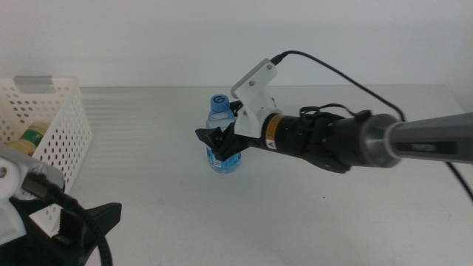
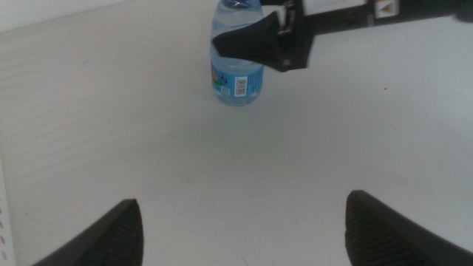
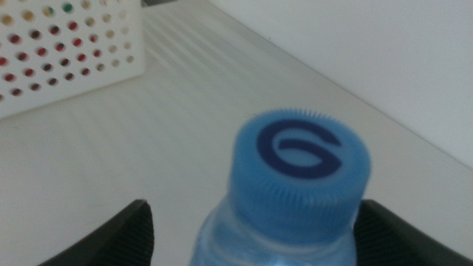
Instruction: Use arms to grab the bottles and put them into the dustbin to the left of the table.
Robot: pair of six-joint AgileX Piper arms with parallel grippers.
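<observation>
A small clear water bottle with a blue cap stands upright on the table, near its middle. My right gripper comes in from the right and straddles the bottle's upper body. Its jaws stand open, with a gap showing beside the bottle in the right wrist view. The left wrist view shows the same bottle with a dark right jaw across it. My left gripper waits open and empty at the near left. The white dustbin stands at the left with a yellow juice bottle inside.
The right arm's black cable arcs above the table behind the gripper. The holed wall of the dustbin lies beyond the bottle in the right wrist view. Bare tabletop lies between the bottle and the dustbin.
</observation>
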